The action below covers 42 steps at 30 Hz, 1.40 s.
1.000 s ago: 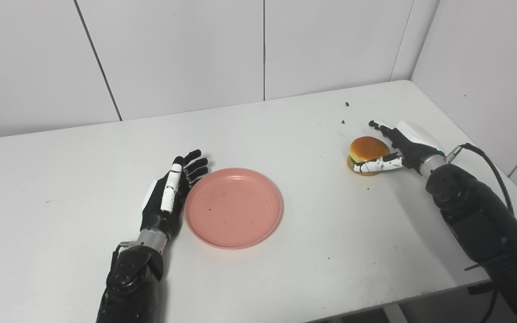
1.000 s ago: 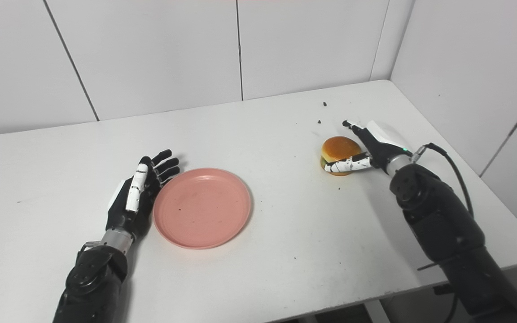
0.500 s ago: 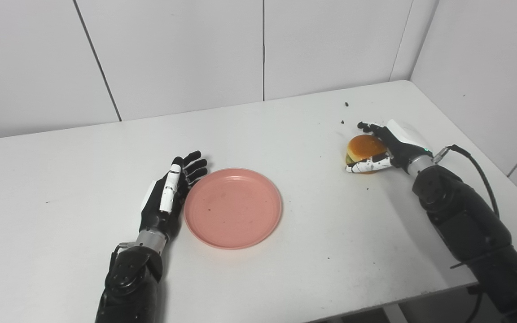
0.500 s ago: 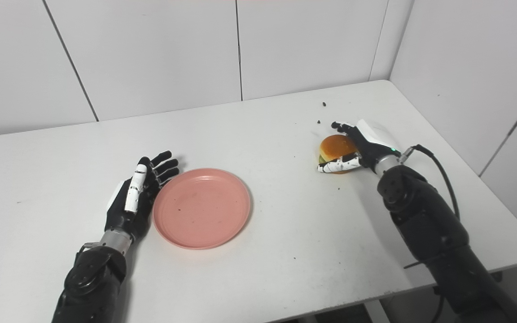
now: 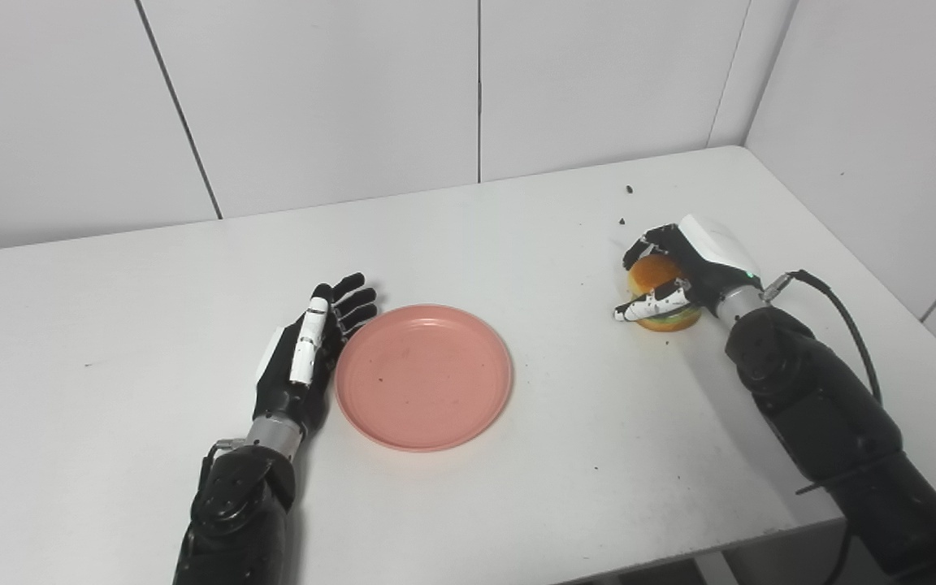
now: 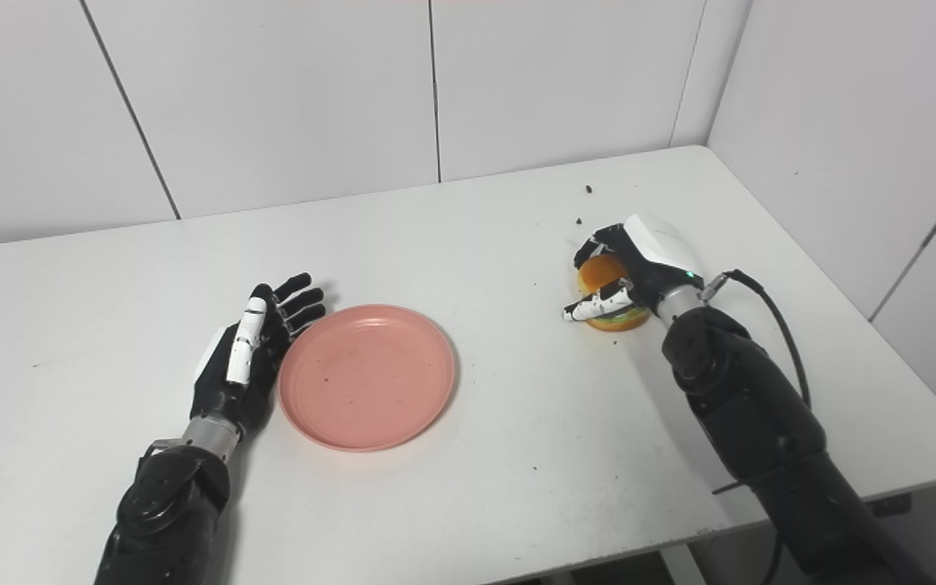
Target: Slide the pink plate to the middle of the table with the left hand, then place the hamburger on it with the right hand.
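Left eye view showed the clearest change at the right hand: a second earlier it lay beside the burger with its fingers stretched past the bun's far side and its thumb along the near edge. Half a second on, the fingers had begun to curl. By this moment they had wrapped over the top of the bun while the white thumb pressed in from the front, so the hand was closed around the burger. Whether the burger had left the table could not be told; its lower bun sat at or just above the surface, on the table's right side, well apart from the plate.

The left hand had not moved across the three moments. It rested on its side, fingers apart and holding nothing, its edge just beside the plate's left rim; whether it touched the rim was unclear. The plate had kept its place too, near the middle of the table.

Judged from that, the sliding step looked finished and the grasp was just completing. What remained was the lift, the carry leftward and the set-down on the plate. A few dark crumbs lay near the burger.
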Each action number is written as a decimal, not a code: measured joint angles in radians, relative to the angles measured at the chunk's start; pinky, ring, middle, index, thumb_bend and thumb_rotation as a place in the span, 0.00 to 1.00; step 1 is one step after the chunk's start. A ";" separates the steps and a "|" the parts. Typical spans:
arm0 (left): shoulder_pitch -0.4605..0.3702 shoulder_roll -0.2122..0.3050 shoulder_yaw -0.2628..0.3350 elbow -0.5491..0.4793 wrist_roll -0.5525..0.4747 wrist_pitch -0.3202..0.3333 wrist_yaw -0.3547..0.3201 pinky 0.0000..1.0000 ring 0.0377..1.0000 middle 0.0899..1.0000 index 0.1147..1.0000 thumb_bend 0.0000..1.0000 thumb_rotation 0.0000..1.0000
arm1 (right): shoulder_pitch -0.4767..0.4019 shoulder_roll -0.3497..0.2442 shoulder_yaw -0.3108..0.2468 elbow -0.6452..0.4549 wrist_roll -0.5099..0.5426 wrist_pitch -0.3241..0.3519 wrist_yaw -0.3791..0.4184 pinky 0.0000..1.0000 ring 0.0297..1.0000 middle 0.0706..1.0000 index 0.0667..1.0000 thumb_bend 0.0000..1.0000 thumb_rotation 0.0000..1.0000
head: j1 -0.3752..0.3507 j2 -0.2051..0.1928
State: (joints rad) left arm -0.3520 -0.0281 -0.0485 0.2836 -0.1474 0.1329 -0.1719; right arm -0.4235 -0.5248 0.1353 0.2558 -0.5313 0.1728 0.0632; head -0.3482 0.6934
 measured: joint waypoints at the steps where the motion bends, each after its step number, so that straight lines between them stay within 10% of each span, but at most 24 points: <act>1: 0.000 0.000 0.000 0.000 0.000 0.000 0.000 0.83 0.83 0.81 0.78 0.46 1.00 | 0.003 0.000 0.000 -0.008 -0.004 0.000 -0.003 0.19 0.25 0.43 0.45 0.52 0.00 | 0.000 0.000; 32: 0.000 -0.009 -0.004 -0.001 -0.002 0.005 -0.004 0.81 0.82 0.80 0.78 0.45 1.00 | -0.021 0.165 -0.013 -0.345 0.047 -0.045 -0.005 0.12 0.16 0.43 0.44 0.53 0.00 | 0.032 0.000; 42: 0.000 -0.011 -0.015 -0.002 0.021 0.001 0.001 0.80 0.81 0.78 0.76 0.45 1.00 | -0.026 0.274 0.057 -0.358 0.045 -0.050 0.016 0.12 0.16 0.43 0.45 0.53 0.00 | 0.067 -0.015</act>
State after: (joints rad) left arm -0.3517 -0.0389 -0.0638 0.2819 -0.1261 0.1341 -0.1708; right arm -0.4492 -0.2505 0.1922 -0.1025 -0.4859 0.1230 0.0792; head -0.2808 0.6780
